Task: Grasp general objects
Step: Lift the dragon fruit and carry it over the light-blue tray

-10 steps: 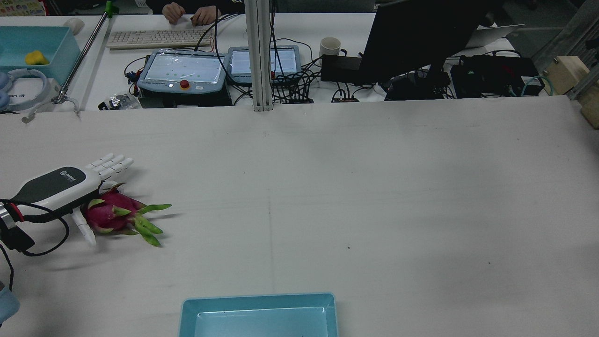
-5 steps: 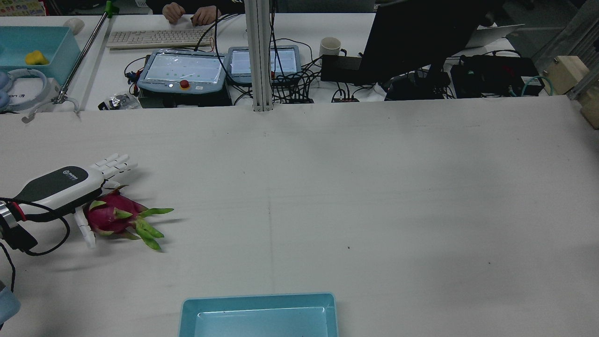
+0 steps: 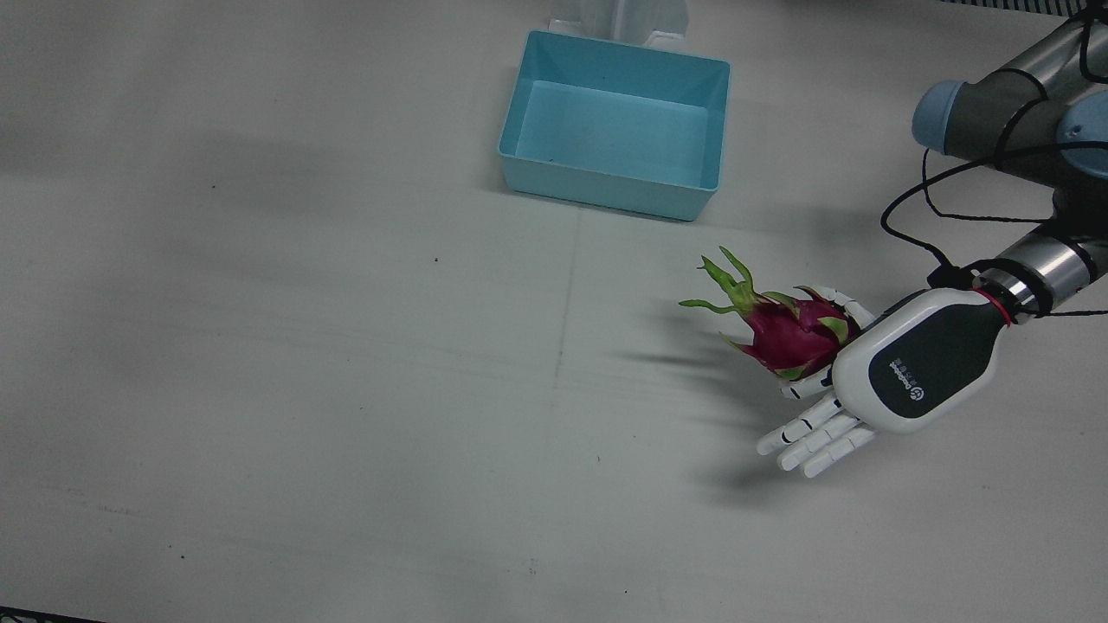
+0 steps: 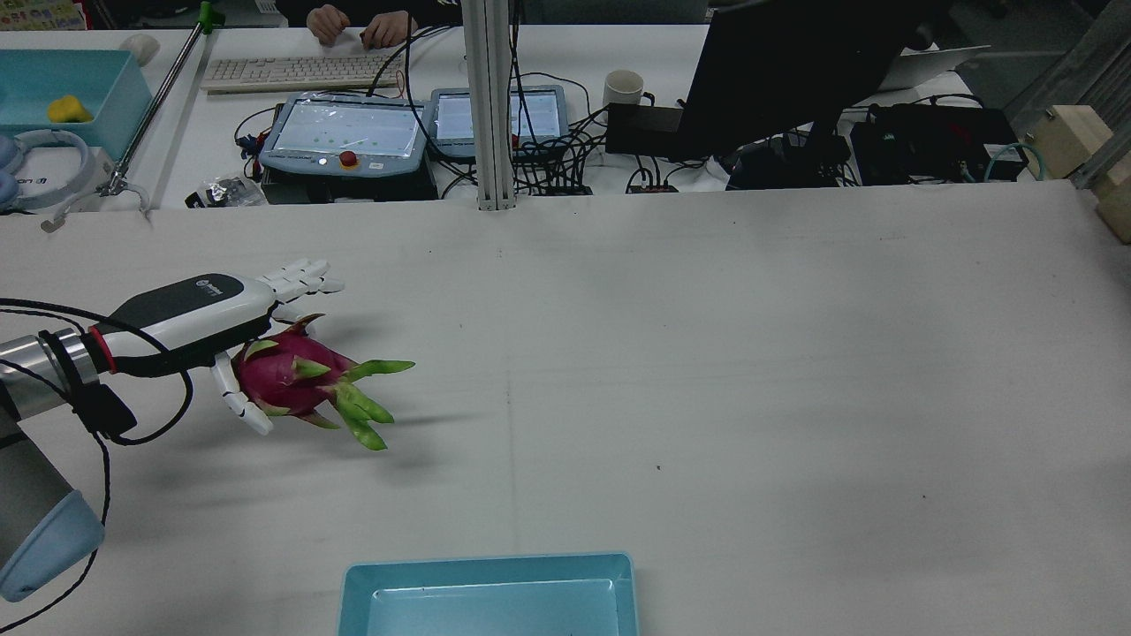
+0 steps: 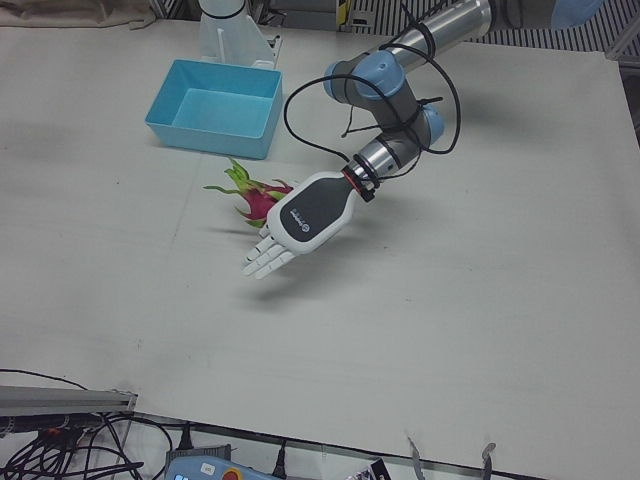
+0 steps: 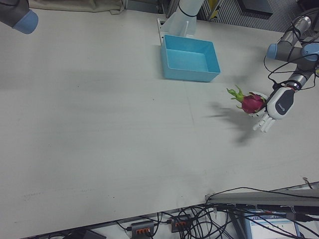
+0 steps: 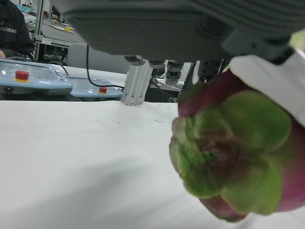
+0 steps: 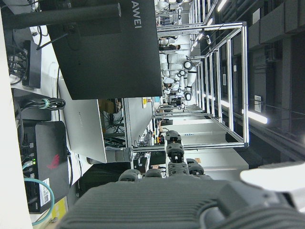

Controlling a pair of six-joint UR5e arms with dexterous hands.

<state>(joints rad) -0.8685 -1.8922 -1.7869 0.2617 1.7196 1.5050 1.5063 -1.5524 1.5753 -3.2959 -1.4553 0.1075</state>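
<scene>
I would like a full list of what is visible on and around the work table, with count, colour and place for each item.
dragon fruit: one, magenta with green scales, held above the table in front of the robot's left arm.
bin: one, light blue, near the robot's edge of the table at the middle, nothing seen inside.
table: one, white, under everything.
teach pendants: two, grey-blue with red buttons, on the far desk.
keyboard: one, off-white, far desk.
mug: one, white, far desk.
monitor: one, black, far desk.
left hand: one, white and dark grey, holding the dragon fruit.
right hand: only its dark underside shows in its own view; it is open.
</scene>
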